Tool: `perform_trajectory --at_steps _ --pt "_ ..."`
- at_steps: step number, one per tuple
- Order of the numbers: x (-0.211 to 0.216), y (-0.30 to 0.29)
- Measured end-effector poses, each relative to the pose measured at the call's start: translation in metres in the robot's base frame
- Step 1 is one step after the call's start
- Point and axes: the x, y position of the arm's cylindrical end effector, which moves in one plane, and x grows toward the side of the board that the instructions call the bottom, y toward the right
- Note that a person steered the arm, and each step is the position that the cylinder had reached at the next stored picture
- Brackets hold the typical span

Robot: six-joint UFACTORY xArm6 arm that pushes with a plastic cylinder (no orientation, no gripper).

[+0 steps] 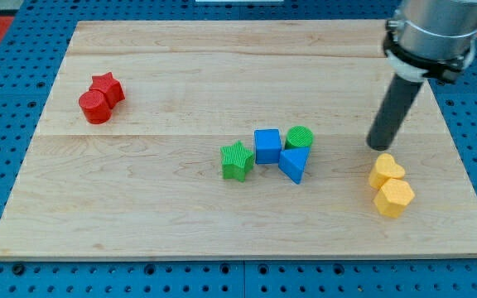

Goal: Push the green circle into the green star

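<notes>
Green circle (299, 137) sits a bit right of the counter's (180, 223) centre, approx halfway between top & bottom edges. It touches the blue cube's (267, 146) upper right corner and sits right above the blue triangle (294, 164), touching or nearly so. Green star (237, 161) lies just left of the cube, w/ cube between star and circle, so the two green pieces are apart.

No claw on this arm: only a dark rod, so nothing to read as apart or together. My tip (379, 146) rests on the wood toward the right edge, well to the right of the green circle at roughly the same height, no contact w/ any block. Just below the tip, near the right edge, a yellow heart-like block (385, 172) and a yellow hexagon (393, 198) touch each other, hexagon closer to the bottom edge.

Red star (107, 87) and red cylinder (94, 107) sit pressed together near the top left corner, far from everything else.
</notes>
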Motion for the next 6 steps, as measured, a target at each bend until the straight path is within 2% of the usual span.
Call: perform_trajectory --at_steps 3,4,5,6 --pt "-0.002 -0.161" --pt "-0.023 -0.187" --pt "-0.065 -0.192" --pt "-0.092 -0.229"
